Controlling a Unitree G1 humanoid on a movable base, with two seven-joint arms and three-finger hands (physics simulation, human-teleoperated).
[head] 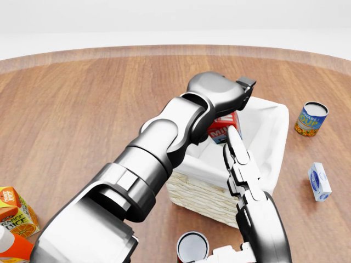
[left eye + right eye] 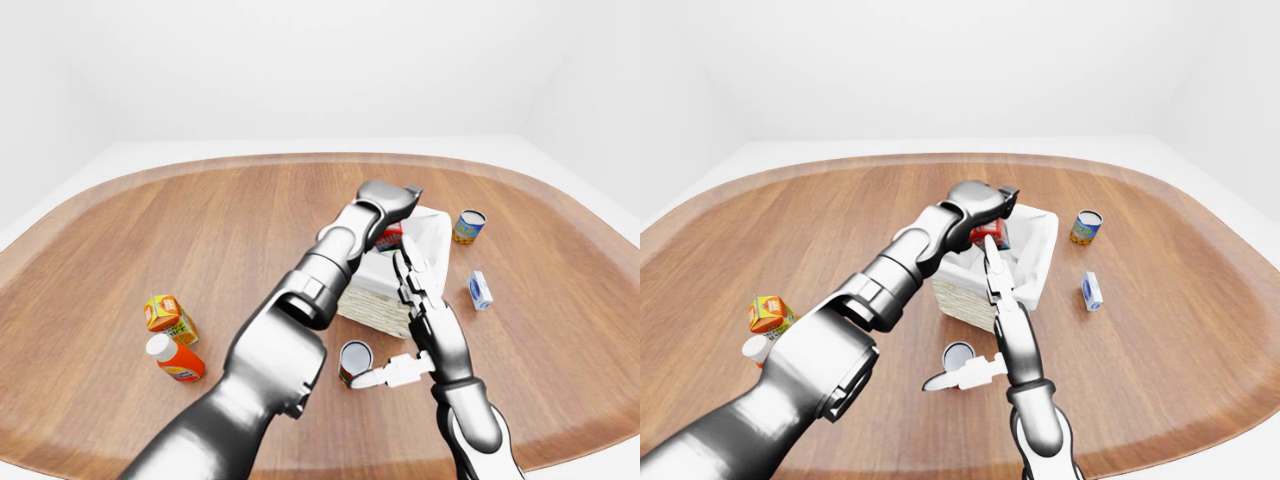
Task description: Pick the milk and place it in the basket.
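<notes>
The milk (image 1: pixel 225 127) – a red carton – is held over the basket (image 1: pixel 272 143), left hand (image 1: pixel 233 90) gripping its top; right hand (image 1: pixel 241 164) is reaching open beside it

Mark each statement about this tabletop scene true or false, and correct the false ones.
1. The milk carton is over the basket. True.
2. The soup can is inside the basket. False: it stands on the table, right of the basket.
3. The orange juice carton is at the left of the left-eye view. True.
4. The right robot hand grips the milk. False: it is open beside it; the left robot hand is at the carton.
5. The basket has tipped over. False: it sits upright.
</notes>
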